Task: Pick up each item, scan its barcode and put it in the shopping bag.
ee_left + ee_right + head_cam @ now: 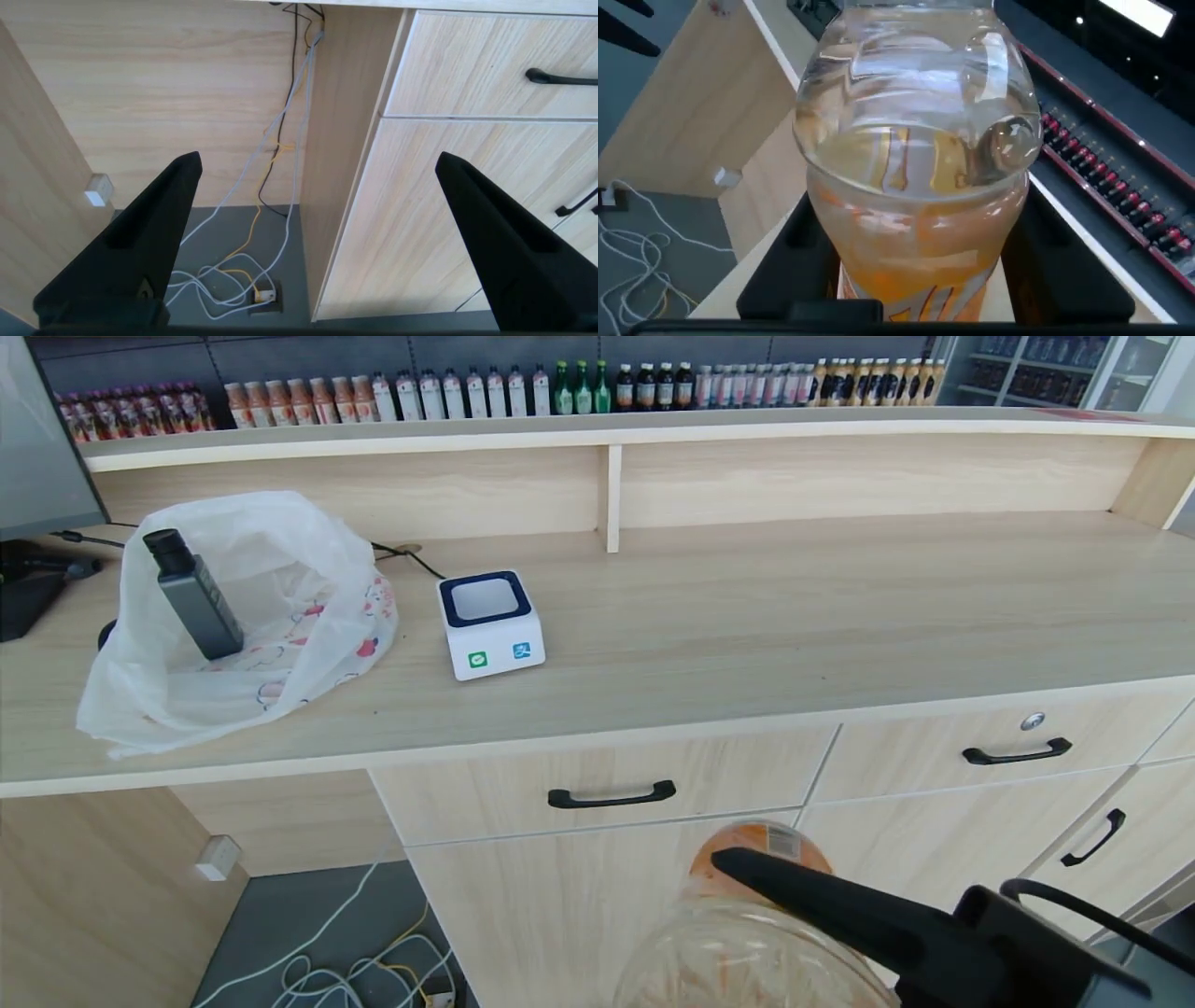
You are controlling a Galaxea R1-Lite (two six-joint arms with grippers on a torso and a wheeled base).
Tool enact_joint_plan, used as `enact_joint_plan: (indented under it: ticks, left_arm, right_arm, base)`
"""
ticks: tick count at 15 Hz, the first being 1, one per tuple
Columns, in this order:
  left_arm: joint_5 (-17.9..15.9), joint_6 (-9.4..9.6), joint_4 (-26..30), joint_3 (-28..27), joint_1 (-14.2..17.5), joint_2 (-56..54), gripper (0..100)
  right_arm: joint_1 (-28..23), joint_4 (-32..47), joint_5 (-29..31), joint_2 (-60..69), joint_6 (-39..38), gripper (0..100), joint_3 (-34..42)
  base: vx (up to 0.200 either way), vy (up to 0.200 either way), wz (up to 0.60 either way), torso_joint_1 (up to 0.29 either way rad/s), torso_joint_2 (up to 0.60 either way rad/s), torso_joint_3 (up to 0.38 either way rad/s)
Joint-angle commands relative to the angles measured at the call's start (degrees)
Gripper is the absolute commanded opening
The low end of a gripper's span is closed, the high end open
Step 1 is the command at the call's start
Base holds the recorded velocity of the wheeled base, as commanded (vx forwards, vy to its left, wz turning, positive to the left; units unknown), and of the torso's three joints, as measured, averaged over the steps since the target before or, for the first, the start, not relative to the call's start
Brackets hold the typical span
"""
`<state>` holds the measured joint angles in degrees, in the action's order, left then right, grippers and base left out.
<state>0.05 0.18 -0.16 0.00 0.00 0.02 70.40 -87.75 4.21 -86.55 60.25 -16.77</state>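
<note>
On the left part of the wooden desk a white plastic shopping bag lies slumped open, and a dark grey bottle with a black cap leans inside it, cap pointing away from the robot. Just to the right of the bag, apart from it, sits a small white scanner box with a dark-rimmed window on top. Lower down, in front of the drawers beneath the desk's edge, the right claw pinches a clear bottle with an orange label, one black finger on either side of its body; a barcode patch shows on the label in the head view. The bottle is well apart from both scanner and bag. The left claw hangs low beside the cabinet with its two black fingers spread wide and nothing between them, over loose cables on the dark floor. Behind the desk, a shelf carries a long row of drink bottles
</note>
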Motion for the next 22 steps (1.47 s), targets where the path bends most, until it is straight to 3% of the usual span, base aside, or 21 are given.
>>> enact_joint_plan:
  ticks: [1, 11, 17, 22]
  left_arm:
    - [0.04, -0.01, -0.11, 0.0, 0.0, -0.02, 100]
    - [0.04, -0.01, -0.02, 0.0, 0.0, -0.02, 100]
    - [0.04, -0.01, -0.02, 0.0, 0.0, -0.02, 100]
    - [0.04, -0.01, -0.02, 0.0, 0.0, -0.02, 100]
  right_arm:
    - [0.44, -1.11, 0.01, -0.02, 8.84, 0, 0.25]
    - [0.97, -2.25, -2.8, 2.0, 27.21, 0, 4.38]
    - [0.97, -2.25, -2.62, 2.0, 29.23, 0, 6.32]
    - [1.05, -2.25, -2.54, 2.09, 35.73, 0, 6.23]
  base:
    - [0.0, 0.0, 0.0, 0.0, 0.0, 0.0]
    - [0.0, 0.0, 0.0, 0.0, 0.0, 0.0]
    - [0.0, 0.0, 0.0, 0.0, 0.0, 0.0]
    - [0.0, 0.0, 0.0, 0.0, 0.0, 0.0]
